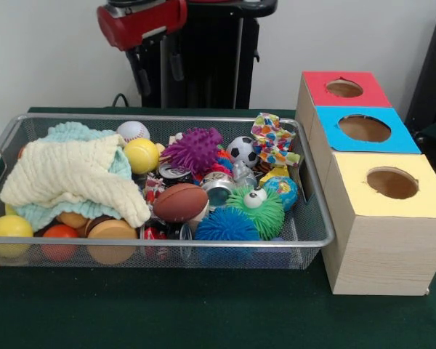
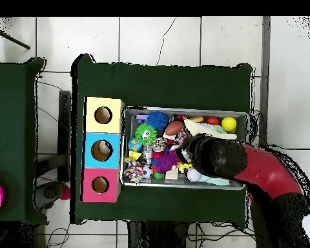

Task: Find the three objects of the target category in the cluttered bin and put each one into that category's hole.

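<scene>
A wire mesh bin (image 1: 316, 218) (image 2: 245, 116) holds a jumble of things. Among them are a baseball (image 1: 133, 130), a yellow ball (image 1: 141, 155), a purple spiky ball (image 1: 195, 148), a small soccer ball (image 1: 242, 150), a brown football (image 1: 180, 202), a blue spiky ball (image 1: 226, 225) and a green spiky ball with eyes (image 1: 259, 209). Three wooden boxes have holes in red (image 1: 344, 88), blue (image 1: 364, 128) and yellow (image 1: 392, 182) tops. The arm's red end (image 1: 142, 22) hangs above the bin's far side. In the overhead view its black wrist (image 2: 212, 155) covers the gripper.
A cream and mint cloth (image 1: 73, 178) covers the bin's left half, with orange and yellow balls (image 1: 9, 227) under its edge. A colourful bow (image 1: 272, 138), a globe ball (image 1: 282, 190) and cans lie near the boxes. Green table cover (image 1: 203, 313) surrounds the bin.
</scene>
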